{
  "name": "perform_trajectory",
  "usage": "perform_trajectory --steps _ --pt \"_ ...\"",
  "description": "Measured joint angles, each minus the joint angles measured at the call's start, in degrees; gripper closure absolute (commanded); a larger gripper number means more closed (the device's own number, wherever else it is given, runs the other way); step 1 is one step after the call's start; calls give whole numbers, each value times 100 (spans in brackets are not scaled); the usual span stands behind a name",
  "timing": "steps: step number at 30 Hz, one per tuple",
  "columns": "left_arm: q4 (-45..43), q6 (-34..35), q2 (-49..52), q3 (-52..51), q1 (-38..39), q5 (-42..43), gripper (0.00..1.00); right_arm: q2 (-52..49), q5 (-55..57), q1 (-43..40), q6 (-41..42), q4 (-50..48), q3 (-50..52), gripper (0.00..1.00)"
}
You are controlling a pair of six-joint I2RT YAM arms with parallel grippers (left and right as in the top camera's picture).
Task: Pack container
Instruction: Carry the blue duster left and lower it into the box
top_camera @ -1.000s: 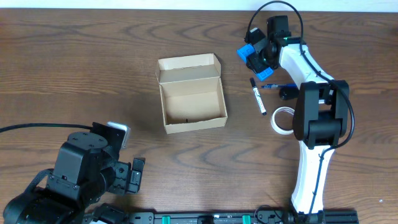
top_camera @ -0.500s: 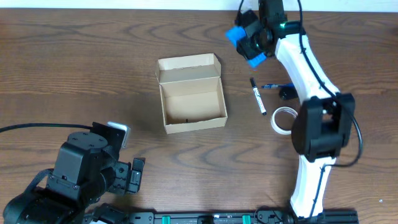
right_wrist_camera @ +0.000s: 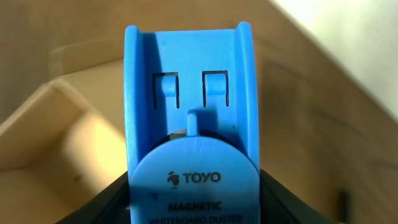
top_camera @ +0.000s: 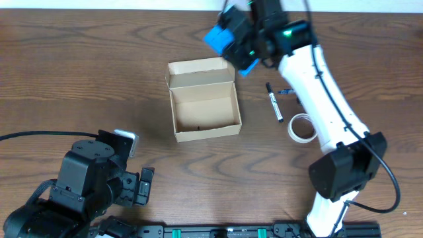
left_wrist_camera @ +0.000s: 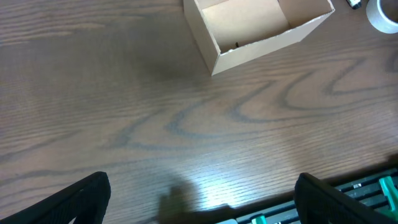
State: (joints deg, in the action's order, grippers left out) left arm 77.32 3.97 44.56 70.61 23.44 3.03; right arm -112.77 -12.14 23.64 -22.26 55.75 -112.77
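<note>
Duster held above the container's far edge; left arm idle.
Nearest, left gripper (left_wrist_camera: 202, 194) gapes wide, empty. Container (top_camera: 208, 131) sits mid-table, lid back. Beyond, right gripper (top_camera: 246, 45) clamps blue duster (top_camera: 228, 36) half-closed over the flap: released here, it likely strikes the flap and misses.

**Dark wood-grain tabletop under soft, even light**

A dark brown tabletop (top_camera: 79, 73) fills almost the whole overhead view. Its surface carries bold wood grain, with long wavy lines and oval swirls running left to right. Along the top edge a thin pale strip (top_camera: 132, 4) shows beyond the far side of the tabletop; what it is cannot be told. A black rail (top_camera: 218, 231) with small green fittings runs along the near edge. In the left wrist view the wood looks slightly glossy, with a whitish sheen (left_wrist_camera: 208, 186) close to the rail. The light is even and the shadows are faint and blurred.
</note>
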Motion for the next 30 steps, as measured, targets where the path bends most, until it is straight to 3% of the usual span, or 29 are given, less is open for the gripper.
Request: perform_trajectory --steps 11,20,30 --pt "-2 0 0 0 0 0 5 -13 -136 1189 -1174 516 323 47" --pt "0 0 0 0 0 0 5 -175 -116 1314 -1923 111 1311 44" --pt "2 -2 0 0 0 2 5 -254 -114 1314 -2557 -334 1648 44"
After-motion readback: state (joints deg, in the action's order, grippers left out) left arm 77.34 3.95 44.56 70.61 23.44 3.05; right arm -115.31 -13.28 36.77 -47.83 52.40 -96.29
